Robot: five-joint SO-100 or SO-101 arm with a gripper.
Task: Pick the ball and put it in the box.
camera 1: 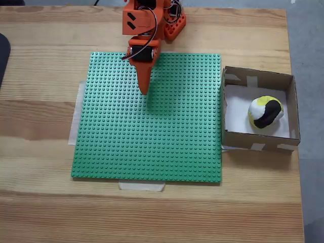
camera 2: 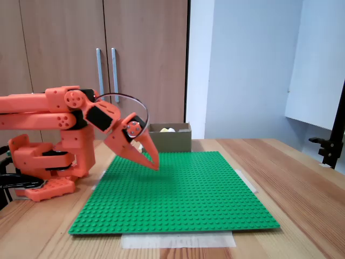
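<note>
Our claw is closed on nothing in the top-down fixed view, its tip above the green studded mat, while the ball already lies inside the box at the bench's right edge. In the side fixed view the claw hangs just over the mat, well clear of the box behind. We judge the placing done; all that's left is to fold back gently, keeping high and away from the box.

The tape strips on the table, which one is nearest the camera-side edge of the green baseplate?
The pale strip under the green baseplate's bottom edge in the overhead-looking fixed view.
</note>
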